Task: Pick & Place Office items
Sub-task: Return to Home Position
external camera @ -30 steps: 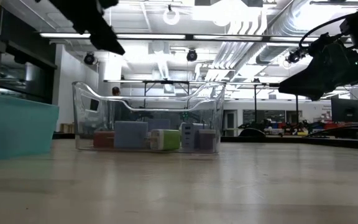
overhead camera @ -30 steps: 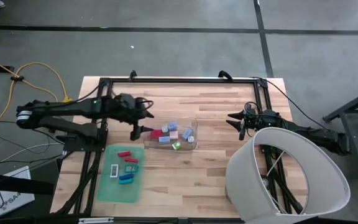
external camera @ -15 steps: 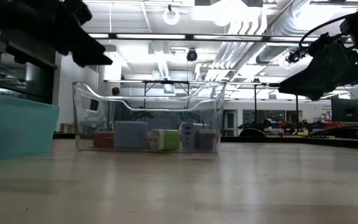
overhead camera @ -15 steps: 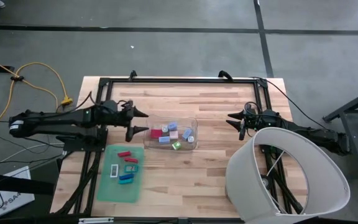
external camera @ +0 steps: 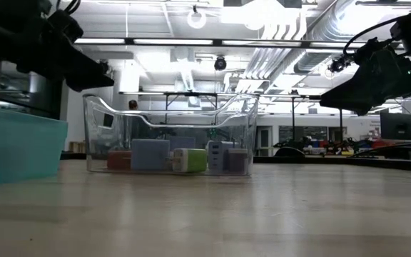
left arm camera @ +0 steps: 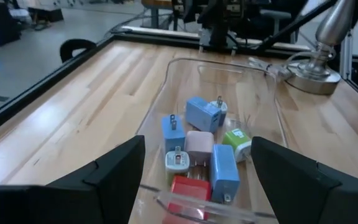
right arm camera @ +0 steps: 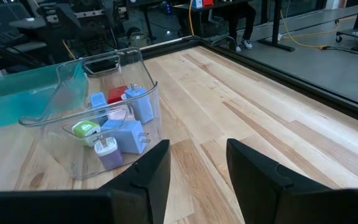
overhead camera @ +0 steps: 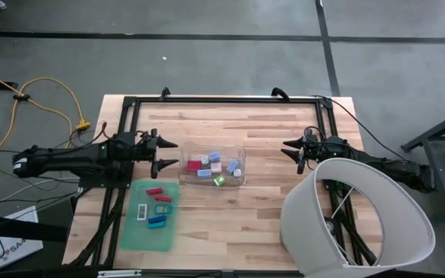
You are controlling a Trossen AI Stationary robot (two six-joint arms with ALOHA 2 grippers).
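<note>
A clear bin (overhead camera: 212, 166) stands mid-table and holds several office items (left arm camera: 199, 146) in blue, red, pink, green and white, lying on its floor. More items, among them a red one (overhead camera: 155, 191) and a blue one (overhead camera: 157, 221), lie in a green box (overhead camera: 150, 232) near the front left. My left gripper (overhead camera: 175, 153) hovers open and empty just left of the bin's left end, pointing nearly level at it (left arm camera: 197, 143). My right gripper (overhead camera: 286, 149) waits open and empty to the bin's right (right arm camera: 197, 148).
A big white lampshade-like cone (overhead camera: 358, 220) covers the table's front right corner. A black frame (overhead camera: 222, 99) runs round the table top. Bare wood lies between the bin and my right gripper and in front of the bin.
My left gripper has drawn back from above the bin's left end toward the table's left edge and sunk, tipping from a downward slant to nearly level. It stays open and empty. The items in the bin have not moved.
</note>
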